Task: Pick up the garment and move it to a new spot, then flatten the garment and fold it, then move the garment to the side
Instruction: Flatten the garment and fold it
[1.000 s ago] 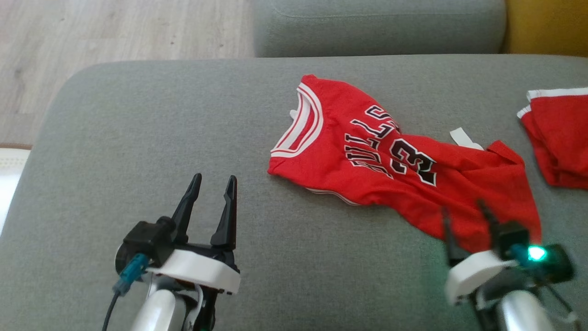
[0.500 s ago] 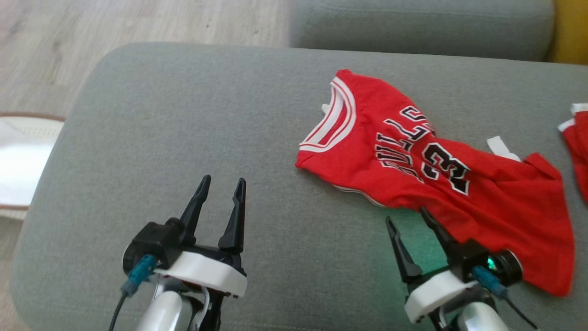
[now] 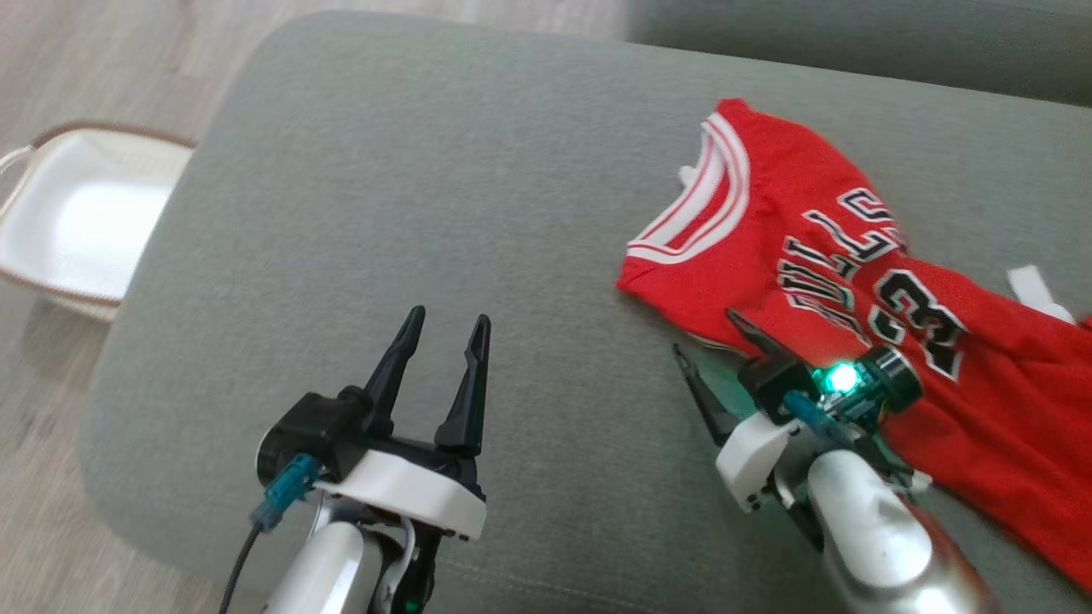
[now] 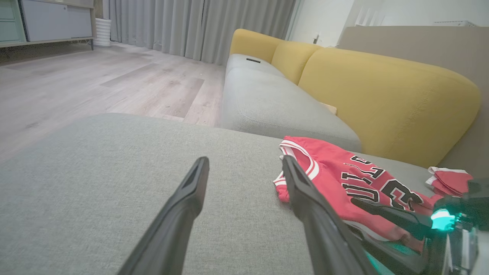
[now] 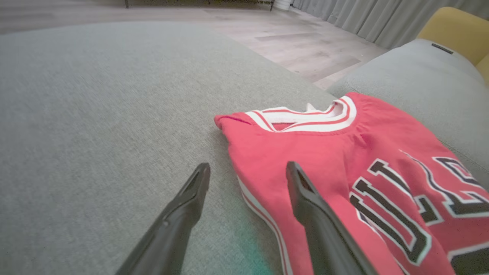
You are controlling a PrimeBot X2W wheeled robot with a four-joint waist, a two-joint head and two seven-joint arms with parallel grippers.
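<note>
The red jersey (image 3: 819,256) reads "ULLS" and "23" in black and lies rumpled on the grey cushion (image 3: 426,170) at the right of the head frame. A white basket (image 3: 111,130) with a brown rim sits at upper left, its pale bottom showing. The left end effector (image 3: 448,320) hovers released over bare cushion at lower centre. The right end effector (image 3: 704,331) is released too, straddling the jersey's near edge.

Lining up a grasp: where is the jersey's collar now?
Head view, right half: the collar forms the left end of the jersey on the grey cushion, just beyond the right pincer.
</note>
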